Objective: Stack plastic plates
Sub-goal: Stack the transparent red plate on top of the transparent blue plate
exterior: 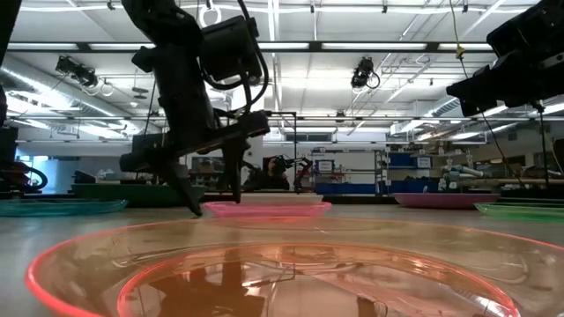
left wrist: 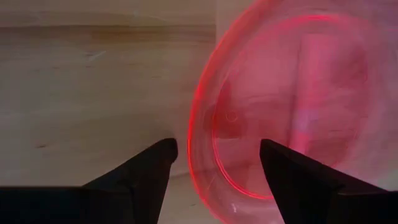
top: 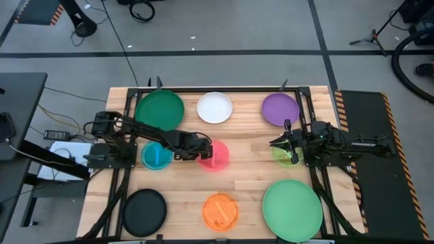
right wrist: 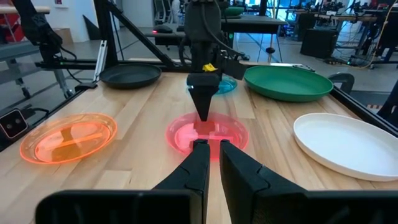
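High view: left gripper (top: 211,152) at the pink plate (top: 215,156), mid-bench; right gripper (top: 279,143) waits over the lime plate (top: 285,155) near the right edge.
Left wrist view: fingers (left wrist: 155,163) spread, straddling the pink plate's rim.
Right wrist view: fingers (right wrist: 200,163) pressed together, holding nothing.
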